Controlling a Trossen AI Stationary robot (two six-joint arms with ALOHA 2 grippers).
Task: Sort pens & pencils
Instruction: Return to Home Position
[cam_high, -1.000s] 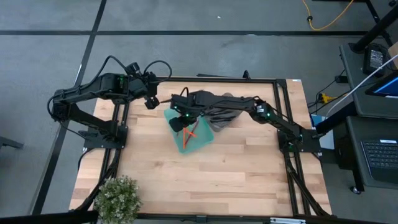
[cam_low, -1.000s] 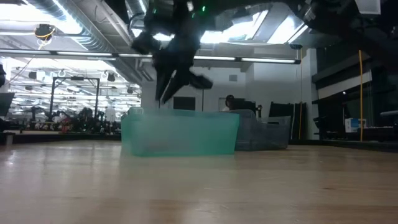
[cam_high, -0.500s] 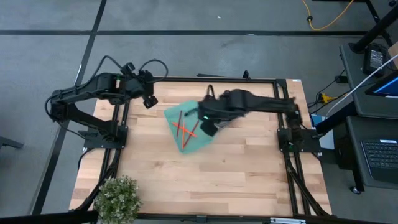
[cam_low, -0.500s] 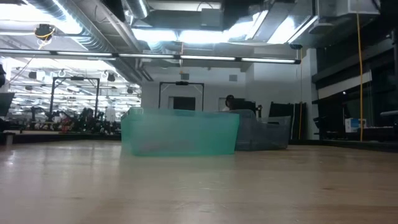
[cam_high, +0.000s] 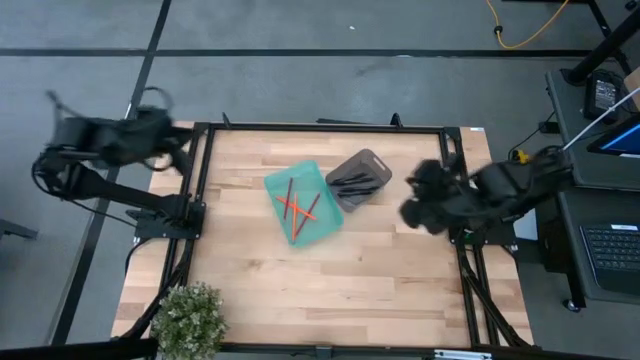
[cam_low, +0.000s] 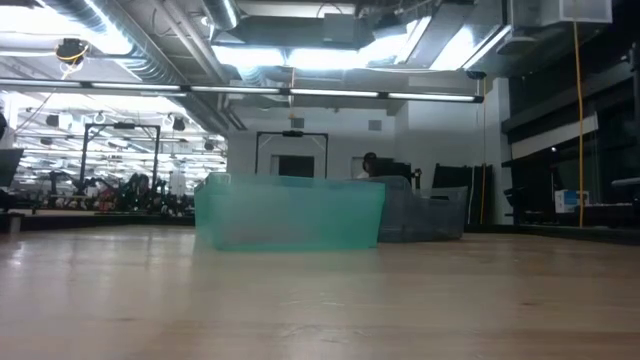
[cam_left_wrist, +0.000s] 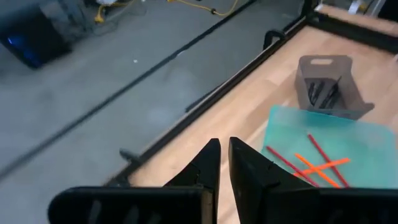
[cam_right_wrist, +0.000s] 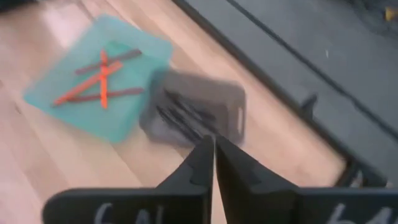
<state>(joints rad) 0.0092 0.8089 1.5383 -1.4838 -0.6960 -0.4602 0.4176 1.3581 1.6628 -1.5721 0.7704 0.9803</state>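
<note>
Several orange-red pencils (cam_high: 298, 207) lie crossed on the floor of the teal bin (cam_high: 322, 228) at the table's middle. Several black pens (cam_high: 352, 180) lie in the grey bin (cam_high: 372, 162), which stands against the teal bin's far right side. My left gripper (cam_high: 172, 140) hangs shut over the table's far left corner; in its wrist view (cam_left_wrist: 224, 149) nothing is between the fingers. My right gripper (cam_high: 414, 206) hangs shut above the table near its right edge, away from both bins, and its wrist view (cam_right_wrist: 214, 146) also shows nothing between the fingers.
A potted plant (cam_high: 190, 318) stands at the table's near left corner. The black frame rail (cam_high: 320, 127) runs round the table. In the low view the teal bin (cam_low: 290, 212) and the grey bin (cam_low: 420, 218) stand side by side on bare wood.
My right gripper has left its place over the teal bin, risen and swung back toward the table's right edge, turning as it went. With it gone, the pencils in that bin show. My left gripper has drawn back from the far left of the table to its far left corner.
</note>
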